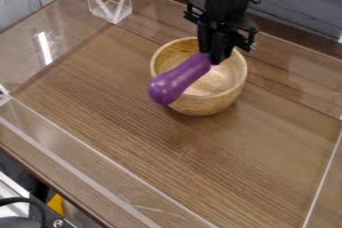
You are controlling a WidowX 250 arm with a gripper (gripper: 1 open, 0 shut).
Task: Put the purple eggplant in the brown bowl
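Single black gripper (218,52) hangs over the brown bowl (227,88), pointing straight down, its tip well inside the bowl's outline. Jaws are clamped on the upper end of the purple eggplant (178,78); grip looks firm, fingers narrow around it. The eggplant is tilted, top end at the gripper inside the bowl's outline, lower rounded end sticking out past the bowl's left rim and hanging over the wooden table (120,122). Whether the eggplant touches the rim cannot be told; it looks lifted, not resting on the bowl floor. The bowl sits upright on the table; its inside is otherwise bare wood grain. A clear plastic barrier (40,47) runs around the table edges, well apart from the bowl. A small clear folded stand (110,4) sits far left of the bowl, near the back edge. A grey panel (301,7) runs behind the bowl.
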